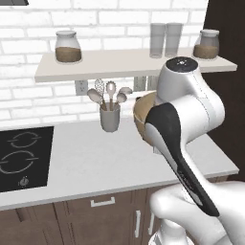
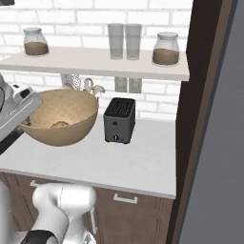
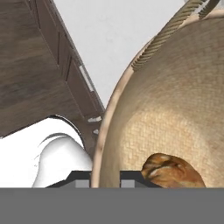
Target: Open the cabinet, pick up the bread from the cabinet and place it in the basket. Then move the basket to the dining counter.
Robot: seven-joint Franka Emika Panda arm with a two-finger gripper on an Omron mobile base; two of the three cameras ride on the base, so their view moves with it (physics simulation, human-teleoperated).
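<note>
Right base view: hand (image 3: 105, 179) clamped on basket (image 2: 71, 125) rim, bread (image 2: 59, 124) inside, toaster (image 2: 119, 120) just beside.

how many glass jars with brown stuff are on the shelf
2. One jar stands at the left end of the shelf, the other jar at the right end, past the two empty glasses. None looks hidden.

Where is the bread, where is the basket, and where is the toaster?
bread (image 3: 173, 170): hand view, on its brown crust.
basket (image 2: 71, 131): right base view, on its outer wall.
toaster (image 2: 119, 126): right base view, on its dark front.
</note>
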